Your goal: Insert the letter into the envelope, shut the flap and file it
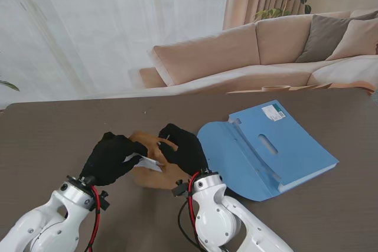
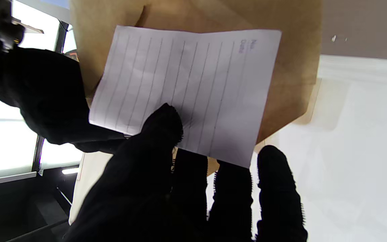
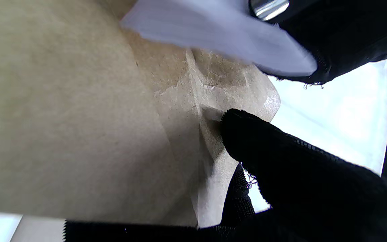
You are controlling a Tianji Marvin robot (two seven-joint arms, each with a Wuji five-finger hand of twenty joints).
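Your left hand pinching the lined letter, right hand clamped on the brown envelope, blue folder just right of them, open on the table

Before you above the surface, the envelope is held between both hands, the letter over it; the open folder sits just right.

left hand: fingers pinched closed, palm down | right hand: fingers curled closed, raised
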